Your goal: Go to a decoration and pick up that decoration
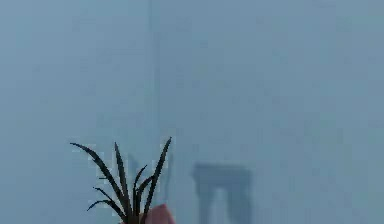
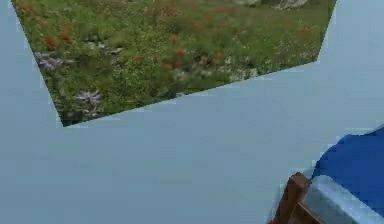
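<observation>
Forward view: a potted plant (image 1: 128, 185) with dark, spiky leaves rises at 6 o'clock against a bare blue-grey wall (image 1: 280, 80). Its pinkish pot (image 1: 160, 214) is cut by the lower edge, and what carries it is hidden. This plant is judged to be the decoration to pick up. Arm side view: a meadow painting (image 2: 170, 50) hangs at 11 o'clock, and a blue-cushioned wooden chair (image 2: 345, 185) sits at 5 o'clock. The hand's state cannot be told. Risks: driving forward may topple the pot, the thin leaves may foul a grasp, and the chair may obstruct a turn. No writing is legible.
</observation>
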### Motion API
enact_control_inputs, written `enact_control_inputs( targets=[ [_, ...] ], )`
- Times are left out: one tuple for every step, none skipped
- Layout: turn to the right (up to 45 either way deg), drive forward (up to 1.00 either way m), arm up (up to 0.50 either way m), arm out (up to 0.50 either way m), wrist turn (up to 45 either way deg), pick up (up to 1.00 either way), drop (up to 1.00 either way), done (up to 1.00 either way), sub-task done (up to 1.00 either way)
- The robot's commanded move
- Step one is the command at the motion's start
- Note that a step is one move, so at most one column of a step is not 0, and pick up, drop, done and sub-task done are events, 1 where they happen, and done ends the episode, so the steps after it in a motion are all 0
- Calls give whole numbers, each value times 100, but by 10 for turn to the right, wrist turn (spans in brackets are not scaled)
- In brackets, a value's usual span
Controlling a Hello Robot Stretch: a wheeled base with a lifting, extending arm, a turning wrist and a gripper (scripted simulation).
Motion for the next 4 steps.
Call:
enact_control_inputs(
  targets=[
    [-450, 0, 0, 0, 0, 0, 0, 0, 0],
    [-450, 0, 0, 0, 0, 0, 0, 0, 0],
    [-120, 0, 0, 0, 0, 0, 0, 0, 0],
    [0, 100, 0, 0, 0, 0, 0, 0, 0]
  ],
)
